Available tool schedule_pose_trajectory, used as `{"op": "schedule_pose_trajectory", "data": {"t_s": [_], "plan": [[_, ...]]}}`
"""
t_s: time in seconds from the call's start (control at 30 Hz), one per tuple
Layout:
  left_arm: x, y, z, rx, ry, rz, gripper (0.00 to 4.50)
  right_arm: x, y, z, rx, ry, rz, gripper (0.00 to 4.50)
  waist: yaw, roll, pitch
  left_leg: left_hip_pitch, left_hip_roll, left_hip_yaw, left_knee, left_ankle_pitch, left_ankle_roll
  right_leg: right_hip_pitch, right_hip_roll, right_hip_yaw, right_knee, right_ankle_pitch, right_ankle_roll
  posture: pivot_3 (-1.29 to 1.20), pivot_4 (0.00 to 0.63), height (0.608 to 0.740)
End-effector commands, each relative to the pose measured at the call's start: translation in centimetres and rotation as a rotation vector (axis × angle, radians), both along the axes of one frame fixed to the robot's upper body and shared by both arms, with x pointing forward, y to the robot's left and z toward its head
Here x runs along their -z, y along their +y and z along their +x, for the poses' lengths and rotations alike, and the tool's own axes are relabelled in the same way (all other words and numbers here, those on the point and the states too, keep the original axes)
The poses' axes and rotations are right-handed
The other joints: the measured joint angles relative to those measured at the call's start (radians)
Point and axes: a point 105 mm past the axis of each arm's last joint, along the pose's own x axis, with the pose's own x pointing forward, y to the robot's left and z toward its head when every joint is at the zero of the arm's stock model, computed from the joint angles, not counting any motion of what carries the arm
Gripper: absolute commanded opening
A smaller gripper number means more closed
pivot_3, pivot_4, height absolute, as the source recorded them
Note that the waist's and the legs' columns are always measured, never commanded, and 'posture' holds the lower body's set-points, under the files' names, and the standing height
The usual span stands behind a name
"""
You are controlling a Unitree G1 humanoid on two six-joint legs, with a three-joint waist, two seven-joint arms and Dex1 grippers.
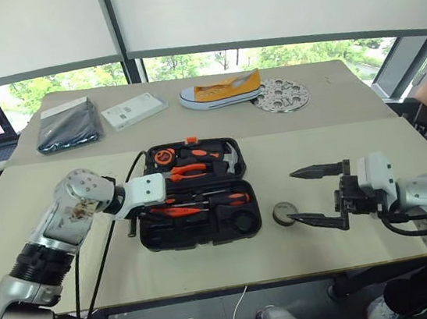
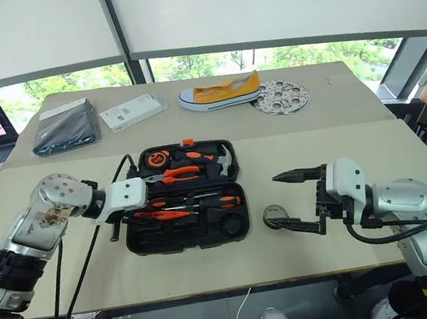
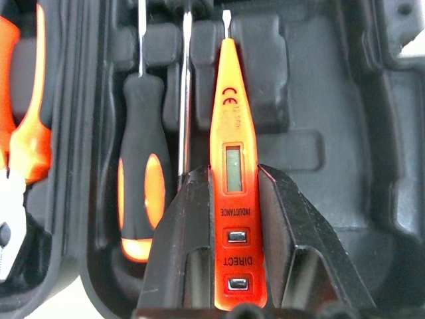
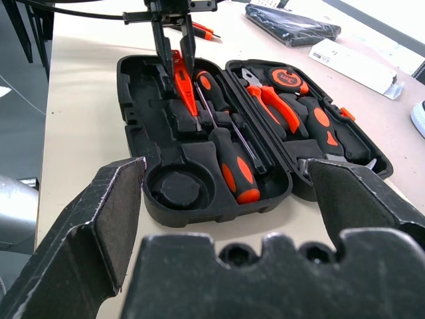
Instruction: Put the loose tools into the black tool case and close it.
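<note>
Holding the slim orange tester screwdriver [image 3: 232,179] between narrow fingers, the left gripper [image 4: 174,50] hangs over the near-left part of the open black tool case [image 1: 150,242]. Tester's long axis runs parallel to the two orange-and-black screwdrivers [image 4: 232,163] already seated, tip pointing toward the case's right end, so it lines up with the slots. It looks just above the tray; contact I cannot tell. Right gripper [image 1: 312,194] stands wide, empty, beside the small tape roll [image 1: 285,213] on the table, clearly the nearer arm for it.
</note>
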Motion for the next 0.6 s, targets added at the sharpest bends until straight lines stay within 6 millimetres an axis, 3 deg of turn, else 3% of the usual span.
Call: {"op": "schedule_pose_trajectory", "data": {"t_s": [0.03,0.2,0.33,0.43,0.57,0.6], "plan": [[0.3,0.9,-0.2,-0.022,0.002,0.059,0.54,-1.2,-0.3,0.0,0.009,-0.064,0.011,4.50,0.000,0.000,0.000,0.000,0.000,0.000,0.000,0.000,0.000,0.000,0.000,0.000,0.000,0.000,0.000,0.00,0.150,0.740],[1.1,1.1,-0.5,-0.019,0.015,0.067,0.54,-1.3,-0.3,0.1,0.004,-0.066,0.011,4.50,-0.003,0.000,0.000,0.000,0.000,0.000,0.000,0.000,0.000,0.000,0.000,0.000,0.000,-0.001,0.001,0.00,0.150,0.740],[1.1,-0.1,-0.7,-0.036,0.045,-0.124,0.54,-1.2,-0.2,0.1,-0.002,-0.063,0.010,4.50,-0.003,0.000,0.000,0.001,0.000,0.000,0.000,0.000,0.000,0.000,0.000,0.001,0.000,-0.001,0.001,0.00,0.150,0.740],[-0.6,0.7,0.1,-0.015,-0.076,-0.154,1.76,-1.3,-0.2,0.1,-0.006,-0.049,0.014,4.50,0.001,0.000,0.000,0.001,0.000,0.000,0.000,0.000,0.000,0.000,0.000,0.000,0.000,0.000,0.000,0.00,0.150,0.740],[-3.2,0.7,-0.3,0.010,-0.051,-0.328,3.27,-1.4,-0.4,-0.1,-0.012,-0.035,0.006,4.50,0.002,0.000,0.000,0.000,0.000,0.000,0.001,0.000,0.000,0.000,0.000,0.000,0.000,0.000,0.000,0.00,0.150,0.740],[-3.7,0.6,-0.7,0.028,-0.032,-0.376,3.27,-1.4,-0.5,0.0,-0.012,-0.033,0.002,4.50,0.001,0.000,0.000,0.000,0.000,0.000,0.001,0.000,0.000,0.000,0.000,0.000,0.000,0.000,0.000,0.00,0.150,0.740]]}}
